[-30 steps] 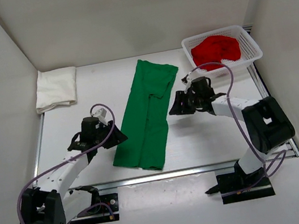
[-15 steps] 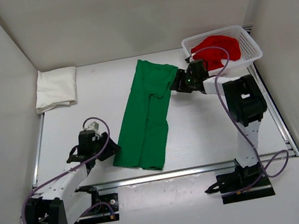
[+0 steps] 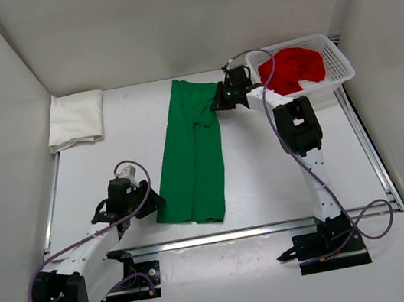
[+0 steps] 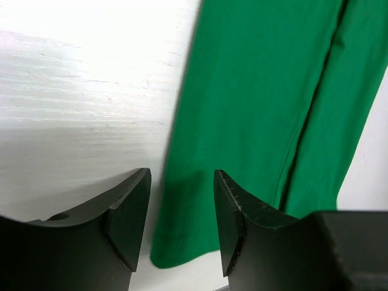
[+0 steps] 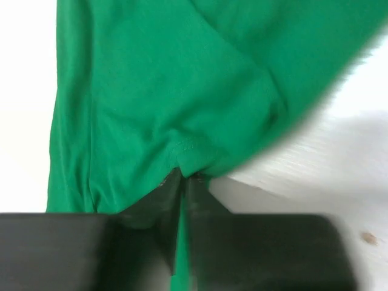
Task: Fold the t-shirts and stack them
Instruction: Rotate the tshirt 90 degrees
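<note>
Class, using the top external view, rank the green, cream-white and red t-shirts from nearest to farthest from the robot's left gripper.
1. The green t-shirt, mid-table, its near corner right at the left gripper.
2. The cream-white t-shirt, folded in the far left corner.
3. The red t-shirt, in the basket at the far right.

Three shirts: a cream shirt, a green shirt, a red shirt. One basket. Two arms: left arm, right arm.
</note>
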Robot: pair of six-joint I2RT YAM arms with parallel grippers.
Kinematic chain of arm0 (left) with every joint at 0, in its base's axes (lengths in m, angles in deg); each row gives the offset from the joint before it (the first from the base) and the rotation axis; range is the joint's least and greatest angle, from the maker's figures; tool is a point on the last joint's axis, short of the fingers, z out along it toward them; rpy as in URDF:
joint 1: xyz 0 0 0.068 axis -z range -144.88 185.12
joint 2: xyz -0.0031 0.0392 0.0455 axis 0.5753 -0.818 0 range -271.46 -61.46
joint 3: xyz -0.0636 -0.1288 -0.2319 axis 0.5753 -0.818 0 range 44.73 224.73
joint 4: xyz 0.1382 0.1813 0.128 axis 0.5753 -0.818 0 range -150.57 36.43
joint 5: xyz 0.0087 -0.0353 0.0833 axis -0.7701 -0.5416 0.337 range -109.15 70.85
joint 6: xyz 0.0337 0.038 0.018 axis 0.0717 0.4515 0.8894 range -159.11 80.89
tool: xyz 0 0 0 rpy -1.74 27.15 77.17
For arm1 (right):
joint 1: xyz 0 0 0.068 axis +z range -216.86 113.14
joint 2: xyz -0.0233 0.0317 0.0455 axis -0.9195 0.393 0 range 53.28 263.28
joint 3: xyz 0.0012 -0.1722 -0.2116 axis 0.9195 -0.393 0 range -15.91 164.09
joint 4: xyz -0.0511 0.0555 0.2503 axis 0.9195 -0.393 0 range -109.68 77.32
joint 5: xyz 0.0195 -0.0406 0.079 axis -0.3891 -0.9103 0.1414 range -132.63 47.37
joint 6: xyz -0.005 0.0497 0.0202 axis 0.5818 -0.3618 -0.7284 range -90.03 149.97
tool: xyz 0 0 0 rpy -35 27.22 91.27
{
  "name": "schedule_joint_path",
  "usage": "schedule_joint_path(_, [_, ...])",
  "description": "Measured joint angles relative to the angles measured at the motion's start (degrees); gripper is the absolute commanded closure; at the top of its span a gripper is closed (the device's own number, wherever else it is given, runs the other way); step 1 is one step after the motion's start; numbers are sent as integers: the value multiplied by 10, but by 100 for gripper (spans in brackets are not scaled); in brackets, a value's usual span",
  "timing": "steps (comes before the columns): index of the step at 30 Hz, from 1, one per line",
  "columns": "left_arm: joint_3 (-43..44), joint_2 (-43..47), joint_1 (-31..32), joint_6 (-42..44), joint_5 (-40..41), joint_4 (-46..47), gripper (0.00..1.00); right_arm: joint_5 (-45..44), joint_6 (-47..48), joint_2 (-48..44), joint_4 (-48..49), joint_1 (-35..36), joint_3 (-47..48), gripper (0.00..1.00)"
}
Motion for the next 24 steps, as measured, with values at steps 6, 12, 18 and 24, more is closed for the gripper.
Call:
schedule_joint_path(6, [-1, 11, 32, -5, 15, -14, 44, -3, 49, -16, -85, 16, 45, 59])
schedule_joint_path(12, [-2, 22, 63, -14, 47, -26, 53, 30, 62, -251, -57, -11, -216, 58])
schedule_joint_path(18, [-20, 48, 83, -27, 70, -35, 76, 49, 46, -504, 41, 17, -501, 61])
schedule_joint_path(24, [-31, 50, 136, -59, 70, -19, 89, 65, 31, -593, 43, 115, -685, 58])
